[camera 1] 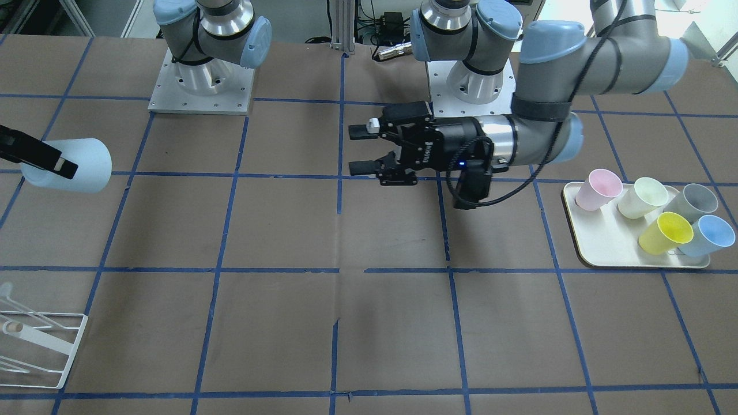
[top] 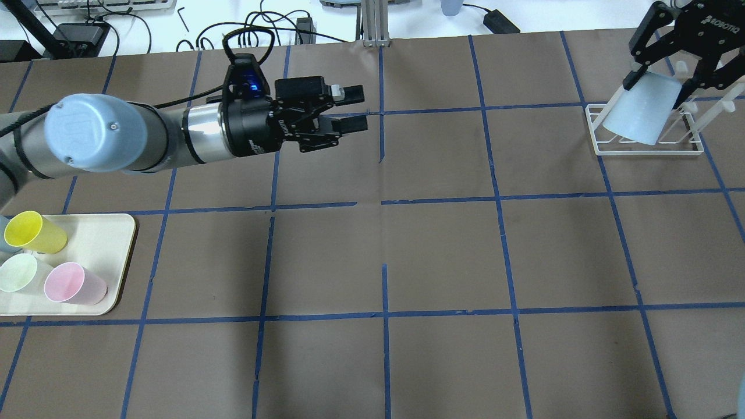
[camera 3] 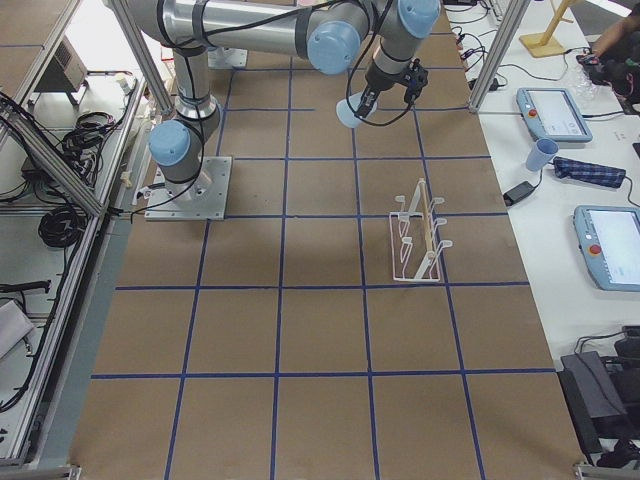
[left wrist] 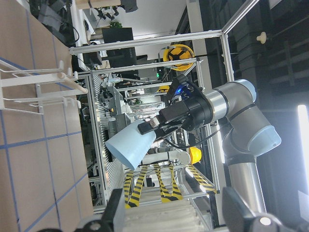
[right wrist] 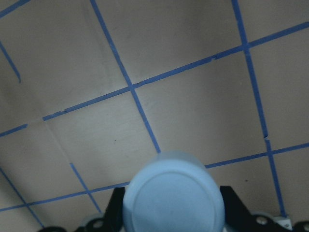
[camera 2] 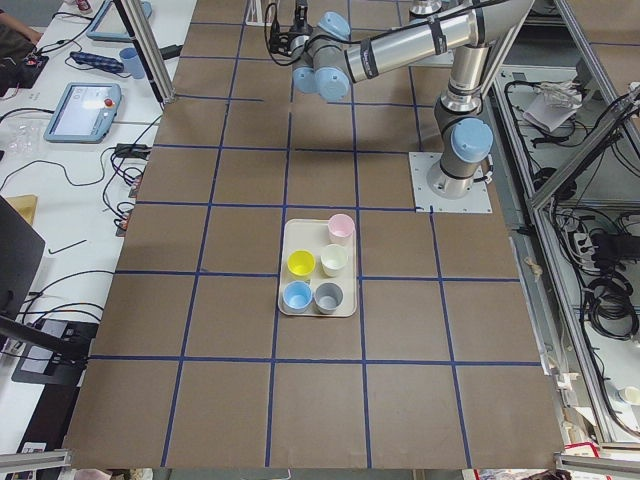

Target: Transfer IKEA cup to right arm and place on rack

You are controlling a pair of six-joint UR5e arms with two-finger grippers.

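Observation:
My right gripper (top: 656,86) is shut on the pale blue IKEA cup (top: 640,113) and holds it tilted in the air, clear of the table. The cup also shows in the front view (camera 1: 78,166), the right side view (camera 3: 348,112) and the left wrist view (left wrist: 129,147). Its base fills the bottom of the right wrist view (right wrist: 172,195). The white wire rack (top: 646,152) stands on the table apart from the cup, nearer the operators' side (camera 1: 55,340) (camera 3: 418,240). My left gripper (top: 354,107) is open and empty over the table's middle (camera 1: 360,151).
A cream tray (camera 1: 605,245) at my left end holds several cups, among them a second pale blue cup (camera 1: 712,235), a yellow cup (camera 1: 669,231) and a pink cup (camera 1: 599,189). Brown paper with blue tape lines covers the table (top: 442,256).

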